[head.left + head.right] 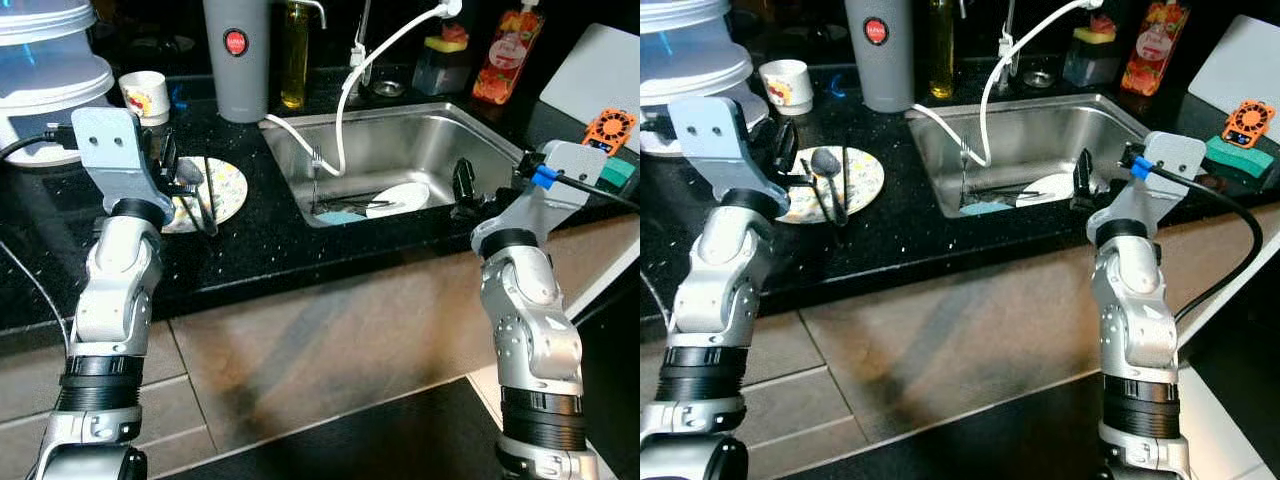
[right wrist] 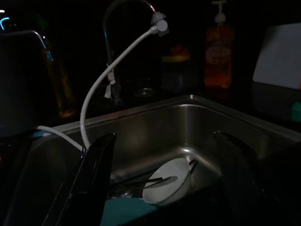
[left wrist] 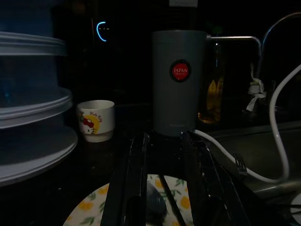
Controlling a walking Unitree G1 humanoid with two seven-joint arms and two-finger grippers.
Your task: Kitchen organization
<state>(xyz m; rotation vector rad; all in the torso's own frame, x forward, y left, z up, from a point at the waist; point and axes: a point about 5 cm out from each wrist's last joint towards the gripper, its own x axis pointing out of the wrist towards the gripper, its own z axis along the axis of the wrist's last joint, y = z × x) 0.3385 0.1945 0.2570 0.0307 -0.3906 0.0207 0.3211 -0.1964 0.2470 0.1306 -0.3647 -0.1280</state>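
Your left gripper (image 1: 810, 175), fingers parted, hovers over the floral plate (image 1: 862, 172) on the counter's left: stiff, breakable, slick, so pinch its rim at 3 o'clock, minding the utensils (image 1: 826, 170) across it. Your right gripper (image 2: 164, 183), spread wide, faces the sink (image 1: 440, 140), where a white dish (image 1: 398, 198) lies.

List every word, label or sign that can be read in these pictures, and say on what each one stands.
"JAPAN": top line of the round red badge on the grey canister; the smaller line under it is too blurred to read.
Cup: a cartoon picture with small writing above it, too small to read.
Orange bottle: its label is blurred, unreadable.
Soap bottle: label too dark to read.
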